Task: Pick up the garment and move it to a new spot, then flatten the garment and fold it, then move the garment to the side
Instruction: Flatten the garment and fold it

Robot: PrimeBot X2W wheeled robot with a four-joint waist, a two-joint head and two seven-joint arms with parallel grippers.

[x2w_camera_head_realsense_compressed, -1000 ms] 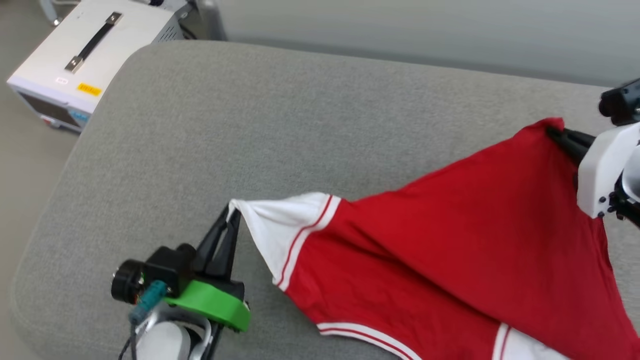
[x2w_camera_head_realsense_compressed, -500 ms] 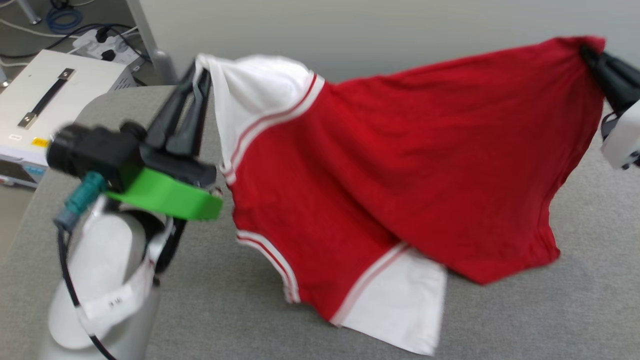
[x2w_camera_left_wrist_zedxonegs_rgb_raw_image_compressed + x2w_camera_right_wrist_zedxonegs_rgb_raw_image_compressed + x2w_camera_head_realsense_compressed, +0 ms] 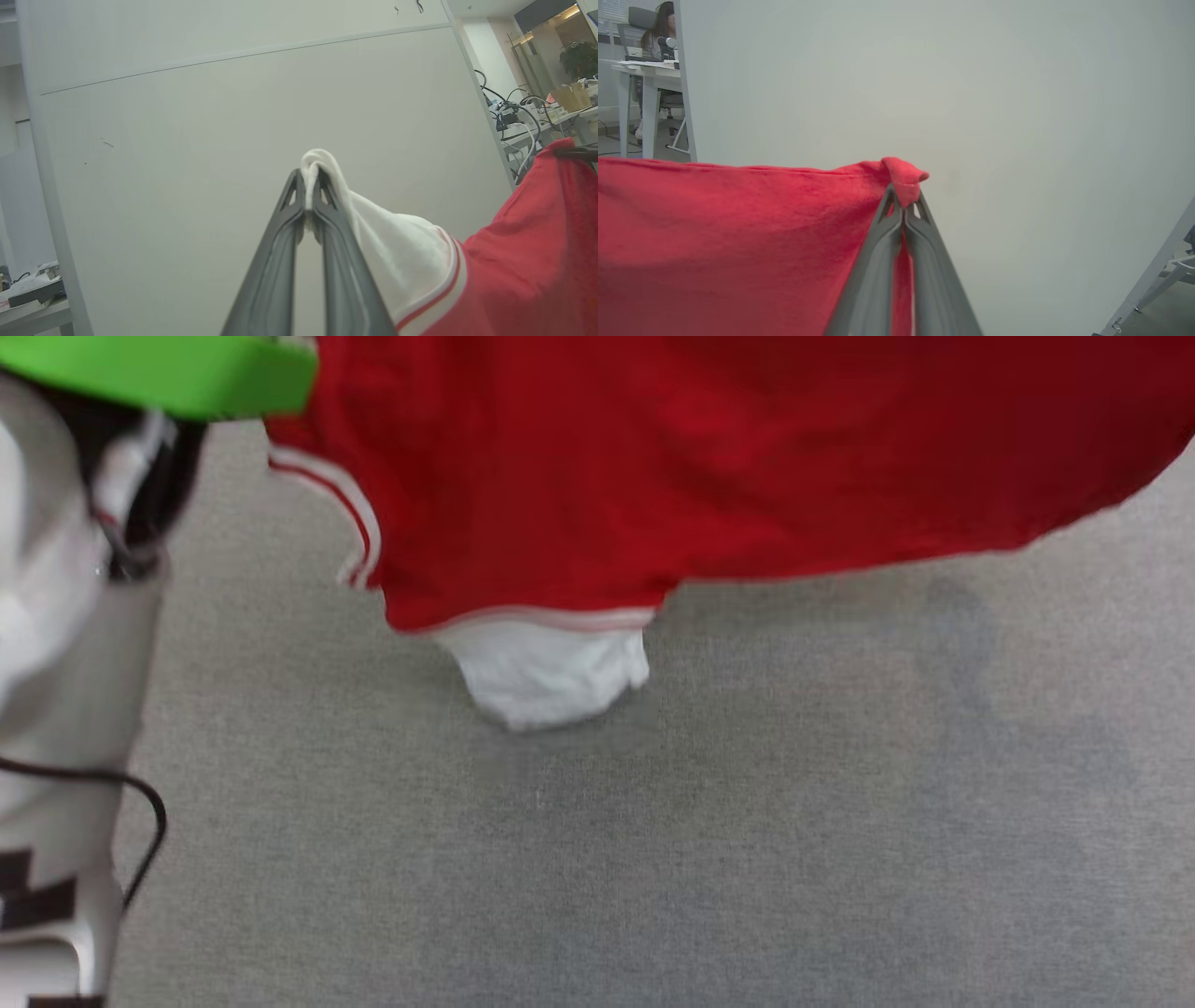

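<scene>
The left gripper (image 3: pixel 308 186) is pinched tight on a white sleeve tip, and the right gripper (image 3: pixel 903 203) on a red corner. The one garment (image 3: pixel 700 457) hangs spread between the two, over a grey fabric cushion (image 3: pixel 747 849), with one white sleeve dangling lowest. Dark marks on the left forearm (image 3: pixel 47 756) are too blurred to read. Beyond stand a pale partition (image 3: pixel 233 116) and a cable-strewn bench (image 3: pixel 523 130), and one person (image 3: pixel 658 28) sits at a desk (image 3: pixel 644 70).

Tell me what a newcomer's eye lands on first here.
The red garment hangs spread across the top of the head view, one white sleeve dangling over the grey cushion. In the wrist views, the left hand pinches the other sleeve by its tip and the right hand pinches a red corner, both before a pale wall.
</scene>
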